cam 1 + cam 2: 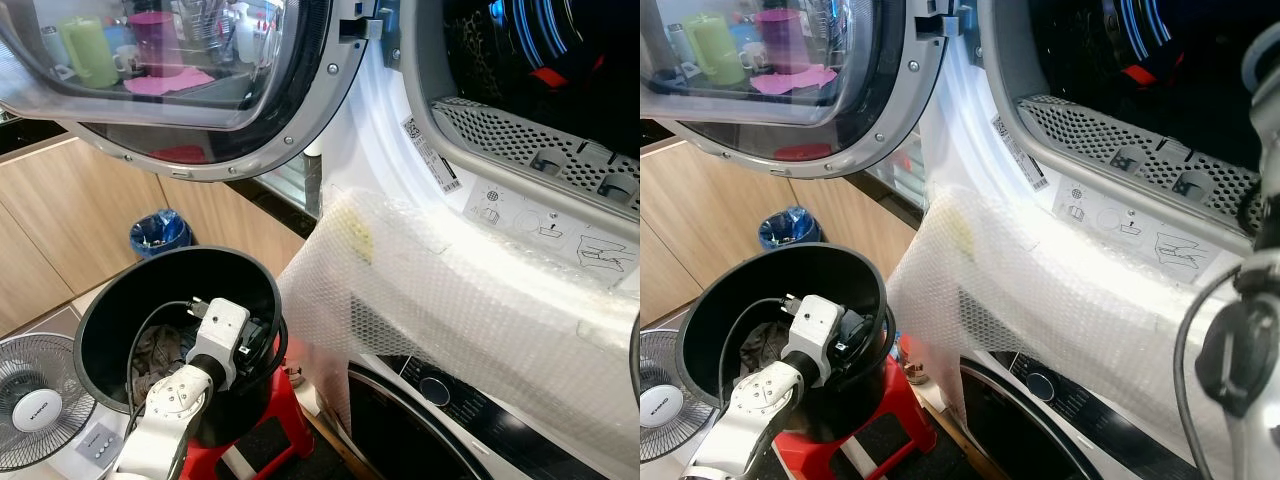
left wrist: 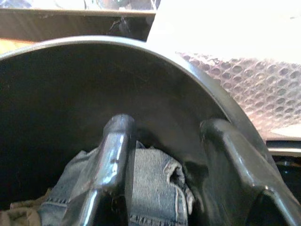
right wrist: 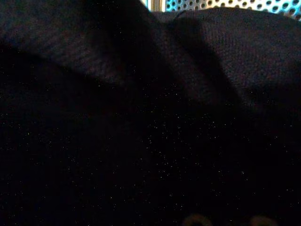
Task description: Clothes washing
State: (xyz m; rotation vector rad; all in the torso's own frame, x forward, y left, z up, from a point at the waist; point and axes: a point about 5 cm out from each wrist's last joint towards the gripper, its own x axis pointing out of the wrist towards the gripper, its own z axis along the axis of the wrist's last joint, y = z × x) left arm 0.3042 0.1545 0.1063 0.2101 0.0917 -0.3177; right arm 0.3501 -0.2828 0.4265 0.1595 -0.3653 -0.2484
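Observation:
A black bucket [image 1: 230, 285] stands on a red stool [image 1: 275, 425] in front of the stacked machines. Crumpled clothes [image 1: 155, 355] lie in its bottom, among them blue denim jeans [image 2: 150, 188]. My left gripper [image 2: 167, 127] is down inside the bucket, open, with its two black fingers [image 2: 115, 155] straddling the jeans just above them. My right arm [image 1: 1250, 330] rises at the right edge toward the upper machine's open drum [image 1: 540, 60]. Its wrist view is pressed close to dark cloth [image 3: 141, 117] under the perforated drum wall [image 3: 225, 4].
The upper machine's round glass door [image 1: 200, 100] hangs open over the bucket. Bubble wrap [image 1: 450, 300] drapes down the machine's front over the lower washer [image 1: 430, 420]. A blue bin [image 1: 158, 232] stands by wooden cabinets, and a white fan [image 1: 35, 405] stands at the left.

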